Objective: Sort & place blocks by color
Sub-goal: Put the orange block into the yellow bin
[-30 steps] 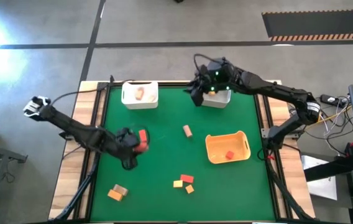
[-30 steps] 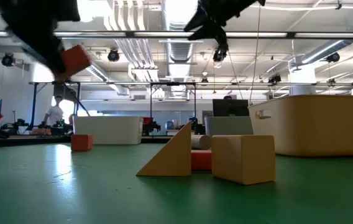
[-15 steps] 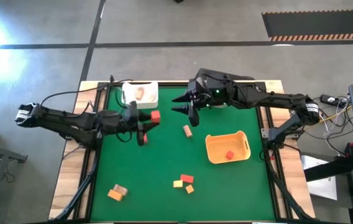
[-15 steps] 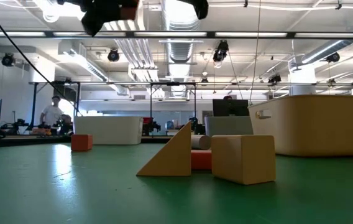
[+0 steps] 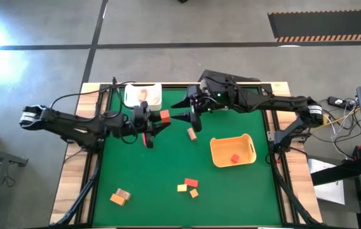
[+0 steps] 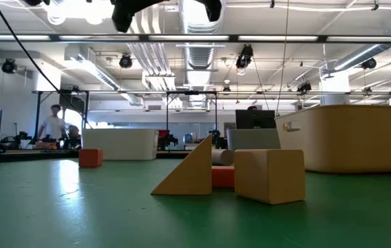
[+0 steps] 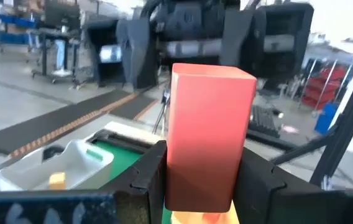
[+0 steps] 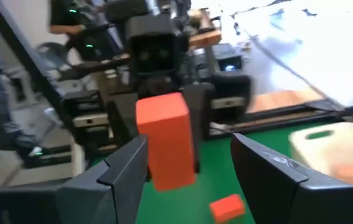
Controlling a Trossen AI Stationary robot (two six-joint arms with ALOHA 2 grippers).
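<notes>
Nearest the orange tray [image 5: 232, 152], the right gripper [image 5: 182, 116] hovers with fingers spread, holding nothing. Just beyond its tips, farther from the tray, the left gripper [image 5: 157, 122] clamps an upright red block [image 5: 164, 116] [image 7: 209, 134] above the green mat.

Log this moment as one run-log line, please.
left gripper: shut on red block, held aloft | right gripper: open, facing it | step: handover pending
</notes>
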